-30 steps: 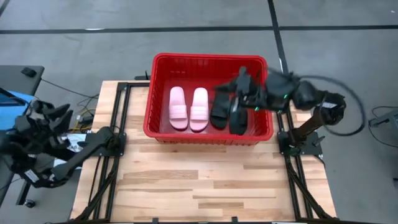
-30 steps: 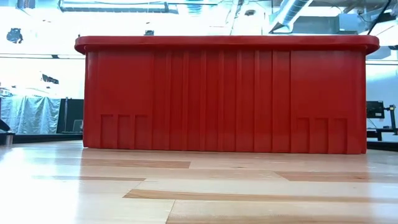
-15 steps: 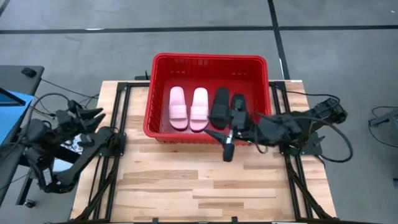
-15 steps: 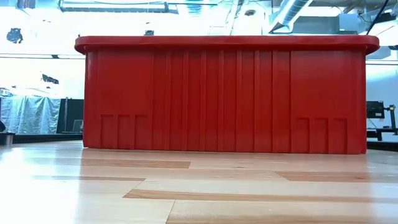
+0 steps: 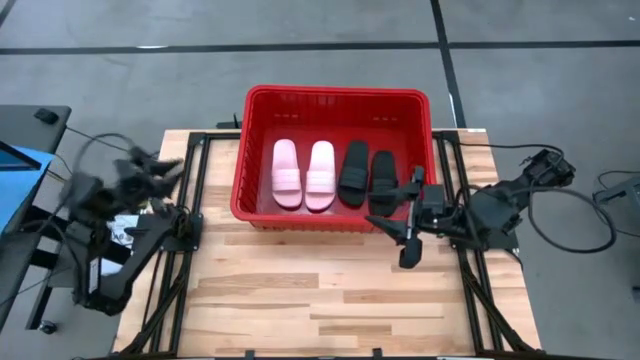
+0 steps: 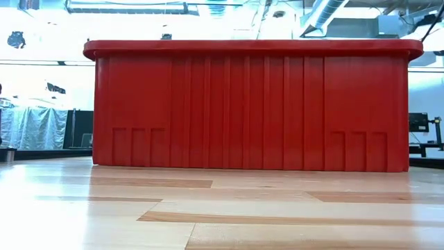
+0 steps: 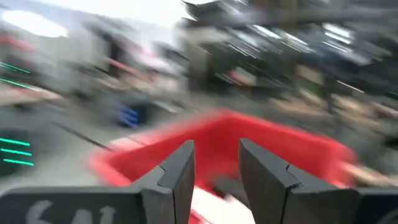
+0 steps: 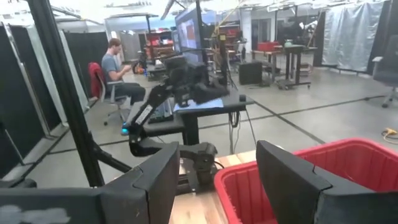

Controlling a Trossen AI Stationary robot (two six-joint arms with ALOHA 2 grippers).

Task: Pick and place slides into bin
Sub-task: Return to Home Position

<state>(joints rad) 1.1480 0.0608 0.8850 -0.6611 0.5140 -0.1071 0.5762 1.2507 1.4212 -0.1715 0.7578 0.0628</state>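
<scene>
The red bin stands at the far middle of the wooden table; its near wall fills the low view. Inside it, two pink slides and two black slides lie side by side, soles down on the floor. My right gripper is open and empty over the table, just in front of the bin's near right corner; in its wrist view the bin's corner shows between the fingers. My left gripper is open and empty at the table's left edge; its wrist view faces the bin.
Black frame rails run along the table's left and right sides. The near half of the table is bare wood. In the right wrist view a person sits at a desk in the room beyond the table.
My right gripper has drawn back from above the black slides in the bin, toward the table's near edge and then its right edge, and now hangs in front of the bin. My left arm has swung toward the bin and the far edge.
</scene>
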